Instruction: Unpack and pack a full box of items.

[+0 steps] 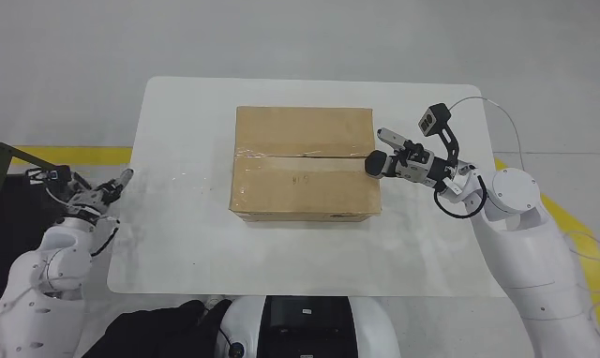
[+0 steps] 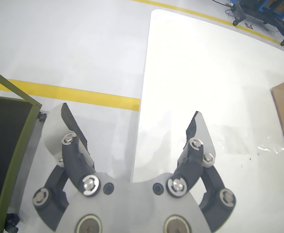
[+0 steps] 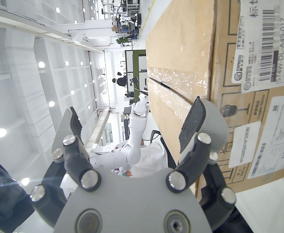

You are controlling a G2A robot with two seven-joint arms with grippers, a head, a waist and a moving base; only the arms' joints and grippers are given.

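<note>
I see box (image 1: 305, 161) closed, contents hidden; right end effector (image 3: 132, 112) apart at its end; left end effector (image 2: 130, 110) apart

White rounded table (image 1: 187, 246) — closed, taped cardboard box (image 1: 302, 161) near its middle
</note>
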